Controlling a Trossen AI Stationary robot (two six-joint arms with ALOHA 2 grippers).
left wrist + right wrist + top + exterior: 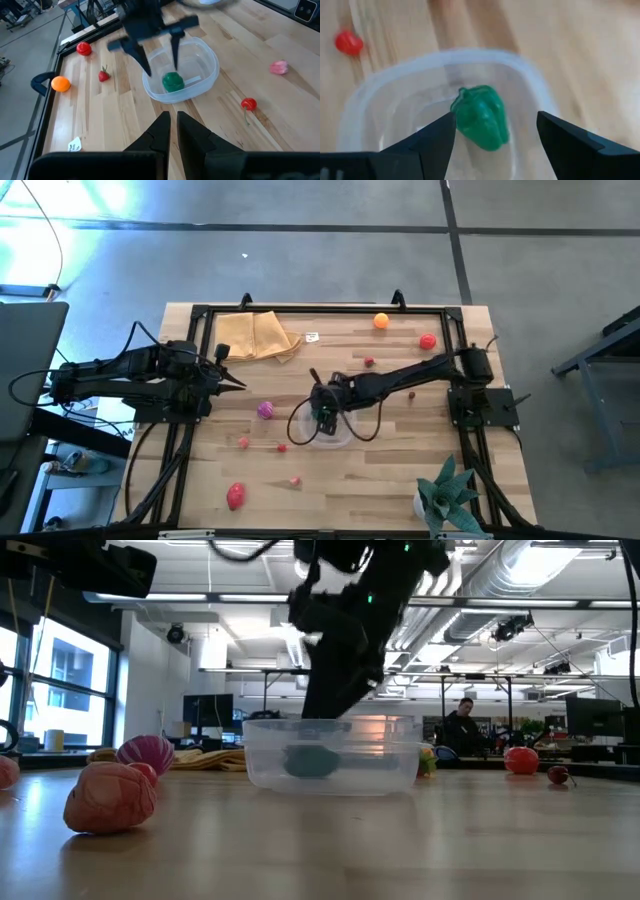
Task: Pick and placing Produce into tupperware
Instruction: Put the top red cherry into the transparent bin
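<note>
Left tool (172,131): fingers together, empty, parked at the counter's (390,480) 9 o'clock side.
Tupperware (330,435): just below counter centre.
Green pepper (481,117): lying inside the tupperware, untouched.
Right tool (496,131): fingers spread, empty, above the pepper.
Orange fruit (381,321): at 1 o'clock, well apart.

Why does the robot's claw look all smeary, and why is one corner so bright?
In the left wrist view the right pincer above the tub is motion-blurred; in the high view, glare whitens the floor at the upper left.
</note>
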